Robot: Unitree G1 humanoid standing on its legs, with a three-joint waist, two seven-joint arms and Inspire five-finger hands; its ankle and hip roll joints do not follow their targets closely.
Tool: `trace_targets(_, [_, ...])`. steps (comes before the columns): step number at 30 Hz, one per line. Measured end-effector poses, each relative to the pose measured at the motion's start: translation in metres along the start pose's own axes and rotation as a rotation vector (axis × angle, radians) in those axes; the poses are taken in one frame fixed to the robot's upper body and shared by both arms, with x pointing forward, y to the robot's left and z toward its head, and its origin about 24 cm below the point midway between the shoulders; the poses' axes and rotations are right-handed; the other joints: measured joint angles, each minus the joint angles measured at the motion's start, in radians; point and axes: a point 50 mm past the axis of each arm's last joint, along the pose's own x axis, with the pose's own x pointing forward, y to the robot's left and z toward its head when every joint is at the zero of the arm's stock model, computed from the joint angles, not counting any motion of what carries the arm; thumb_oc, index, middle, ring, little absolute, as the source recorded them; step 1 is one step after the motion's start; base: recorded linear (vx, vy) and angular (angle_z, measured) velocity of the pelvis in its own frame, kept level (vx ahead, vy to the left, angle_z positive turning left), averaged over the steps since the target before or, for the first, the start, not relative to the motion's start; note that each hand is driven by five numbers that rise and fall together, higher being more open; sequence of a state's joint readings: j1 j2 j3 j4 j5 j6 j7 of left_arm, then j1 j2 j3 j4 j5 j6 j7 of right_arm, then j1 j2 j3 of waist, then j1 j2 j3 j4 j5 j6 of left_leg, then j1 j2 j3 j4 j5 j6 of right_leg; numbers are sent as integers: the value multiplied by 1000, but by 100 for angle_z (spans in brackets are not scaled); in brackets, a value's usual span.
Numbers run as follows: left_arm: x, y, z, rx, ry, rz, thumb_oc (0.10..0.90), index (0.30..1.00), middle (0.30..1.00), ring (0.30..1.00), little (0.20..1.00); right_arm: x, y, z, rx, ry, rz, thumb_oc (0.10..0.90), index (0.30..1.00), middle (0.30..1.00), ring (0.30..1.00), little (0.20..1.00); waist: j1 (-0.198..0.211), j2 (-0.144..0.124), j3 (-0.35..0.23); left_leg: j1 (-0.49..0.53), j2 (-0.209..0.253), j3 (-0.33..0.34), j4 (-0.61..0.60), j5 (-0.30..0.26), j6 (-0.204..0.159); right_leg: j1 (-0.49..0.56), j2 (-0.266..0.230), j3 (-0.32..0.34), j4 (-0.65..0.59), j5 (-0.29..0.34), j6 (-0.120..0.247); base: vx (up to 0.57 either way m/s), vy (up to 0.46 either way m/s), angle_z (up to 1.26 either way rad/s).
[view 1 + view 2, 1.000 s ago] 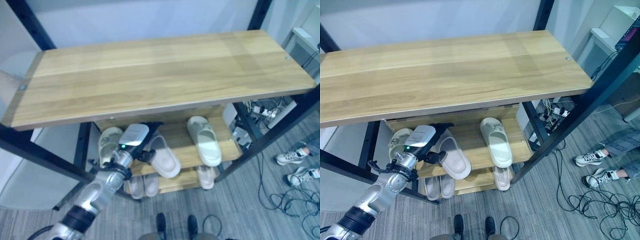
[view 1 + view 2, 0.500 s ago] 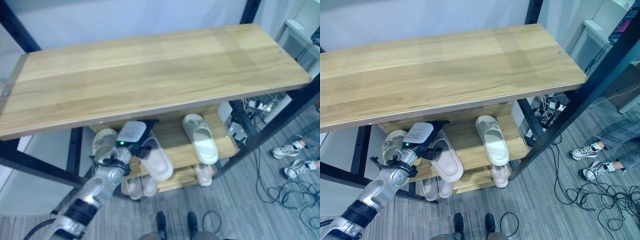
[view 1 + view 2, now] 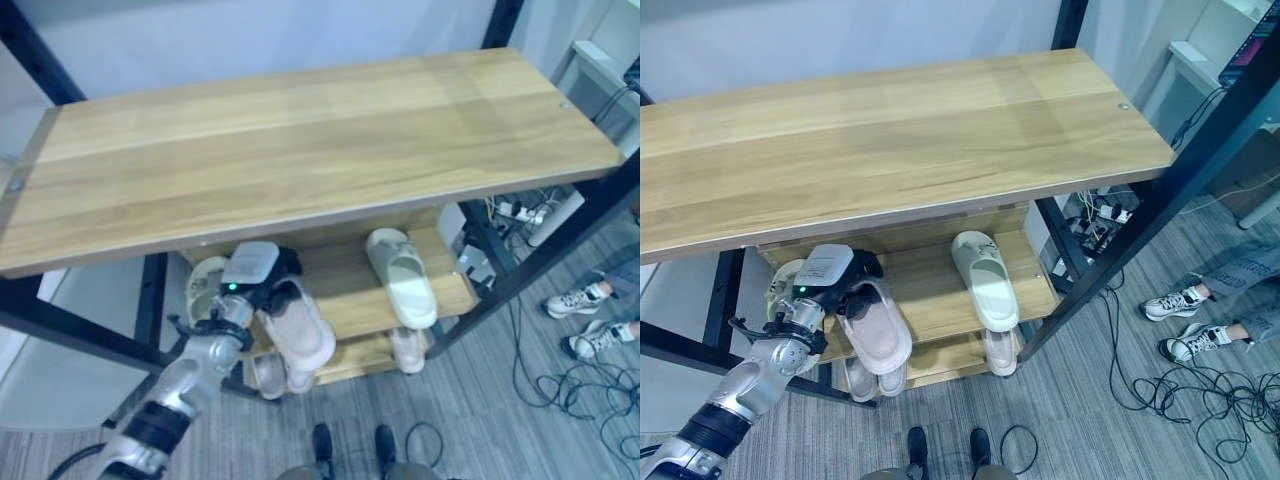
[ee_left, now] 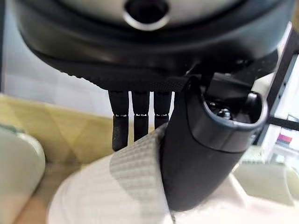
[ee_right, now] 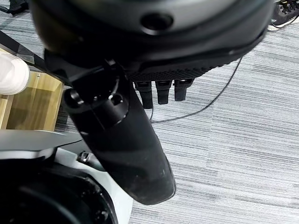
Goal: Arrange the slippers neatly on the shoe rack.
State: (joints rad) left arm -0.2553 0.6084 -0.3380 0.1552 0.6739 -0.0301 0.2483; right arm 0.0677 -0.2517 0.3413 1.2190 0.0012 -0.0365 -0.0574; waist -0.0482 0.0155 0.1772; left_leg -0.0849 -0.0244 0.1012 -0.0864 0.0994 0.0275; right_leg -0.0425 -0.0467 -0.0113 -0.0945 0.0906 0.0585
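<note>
From the head views, the left hand (image 3: 262, 283) grips a beige slipper (image 3: 297, 325) over the shoe rack (image 3: 455, 295) middle shelf's near left edge. Its wrist view shows thumb and fingers (image 4: 134, 123) pinching the slipper. Lay it flat, parallel to the right slipper (image 3: 982, 279). Right hand (image 5: 135, 135) hangs relaxed, empty.
</note>
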Motion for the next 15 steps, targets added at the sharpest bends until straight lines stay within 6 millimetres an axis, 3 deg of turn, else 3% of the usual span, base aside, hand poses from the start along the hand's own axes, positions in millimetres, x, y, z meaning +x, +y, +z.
trace_targets(5, [-9,-9,8,-28,-62,8,400,300,300,300,300,0,1,0,2,-13,-8,800,900,900,900,900,-1,-6,3,1,0,0,0,0,0,1,0,0,0,0,0,0,0,0])
trace_targets(15, [-15,0,59,-138,-333,52,400,300,300,300,300,-2,9,-7,21,-4,-16,800,900,900,900,900,-3,-21,13,61,-2,-25,0,-8,-2,72,-2,-26,0,-17,0,17,-11,7])
